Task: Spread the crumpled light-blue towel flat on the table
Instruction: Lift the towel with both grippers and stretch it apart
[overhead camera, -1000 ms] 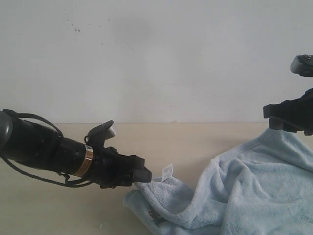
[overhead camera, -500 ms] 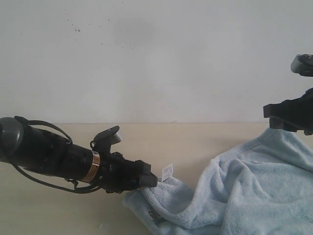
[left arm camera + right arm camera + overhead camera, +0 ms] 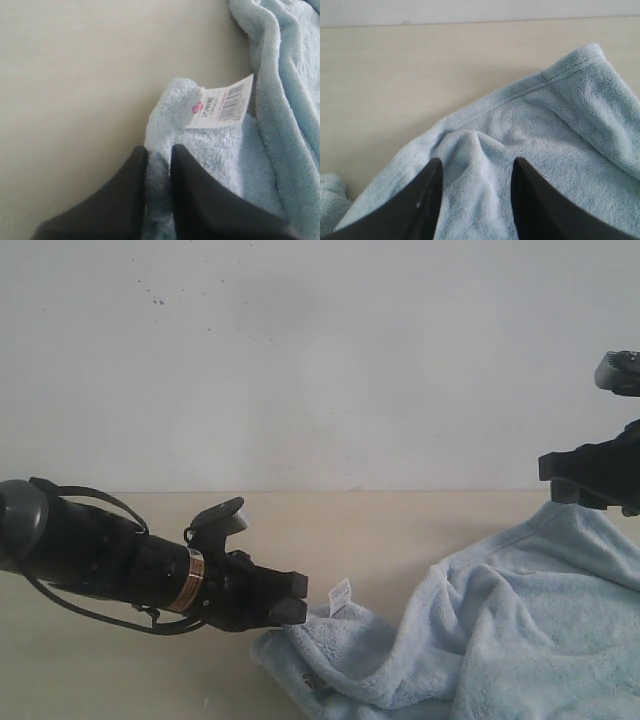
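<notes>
The crumpled light-blue towel (image 3: 500,640) lies on the beige table (image 3: 400,530) at the front right, its white care tag (image 3: 341,593) standing up at the left corner. My left gripper (image 3: 300,598) lies low on the table at that corner. In the left wrist view its jaws (image 3: 159,150) are shut on a fold of the towel (image 3: 220,150) just below the tag (image 3: 220,105). My right gripper (image 3: 560,480) hovers over the towel's far right edge. It is open (image 3: 475,167), with a raised ridge of towel (image 3: 545,150) beneath its spread fingers.
A white wall (image 3: 320,360) rises behind the table's far edge. Bare tabletop (image 3: 120,680) stretches to the left of the towel and behind it. The towel runs off the lower right of the exterior view.
My left gripper's jaws closed on the fold by the tag. The tag has dipped slightly. The right arm has not moved.
</notes>
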Available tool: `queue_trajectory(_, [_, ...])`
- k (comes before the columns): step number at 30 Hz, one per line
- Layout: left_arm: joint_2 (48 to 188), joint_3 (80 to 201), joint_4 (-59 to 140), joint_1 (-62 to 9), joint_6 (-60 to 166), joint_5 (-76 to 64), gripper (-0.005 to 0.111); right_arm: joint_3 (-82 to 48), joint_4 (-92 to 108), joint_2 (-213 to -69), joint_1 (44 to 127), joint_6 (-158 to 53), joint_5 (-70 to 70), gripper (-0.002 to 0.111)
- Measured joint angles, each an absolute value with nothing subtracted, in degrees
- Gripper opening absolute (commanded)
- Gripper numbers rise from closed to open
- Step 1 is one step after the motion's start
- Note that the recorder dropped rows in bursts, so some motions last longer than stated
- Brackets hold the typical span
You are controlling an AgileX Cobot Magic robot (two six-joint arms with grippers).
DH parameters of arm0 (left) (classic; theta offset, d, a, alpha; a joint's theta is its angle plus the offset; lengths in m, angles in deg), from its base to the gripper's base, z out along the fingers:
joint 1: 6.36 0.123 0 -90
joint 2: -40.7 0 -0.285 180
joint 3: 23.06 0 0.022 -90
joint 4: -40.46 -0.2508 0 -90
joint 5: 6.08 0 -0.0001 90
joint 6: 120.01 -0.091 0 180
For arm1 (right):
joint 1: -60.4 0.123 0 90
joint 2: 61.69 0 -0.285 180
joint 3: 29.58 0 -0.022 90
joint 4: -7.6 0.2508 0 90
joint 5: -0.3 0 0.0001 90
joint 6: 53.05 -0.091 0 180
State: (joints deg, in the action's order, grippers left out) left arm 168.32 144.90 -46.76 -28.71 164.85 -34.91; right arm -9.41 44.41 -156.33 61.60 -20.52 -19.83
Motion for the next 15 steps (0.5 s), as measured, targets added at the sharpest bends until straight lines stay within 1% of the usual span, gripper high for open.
queue_trajectory(3, [166.82, 144.9, -46.76, -28.71, 164.56, -34.91, 0.014, -9.41, 44.41, -156.33, 61.6, -20.52, -19.83, 0.042])
queue_trajectory(10, [158.26, 144.9, -48.43, -27.33, 164.48, -35.15, 0.014, -9.41, 44.41, -156.33, 61.6, -20.52, -20.28, 0.042])
queue_trajectory(15, [151.77, 144.9, -54.9, -26.72, 168.65, -35.62, 0.014, -9.41, 44.19, -155.84, 61.6, -20.52, -20.08, 0.042])
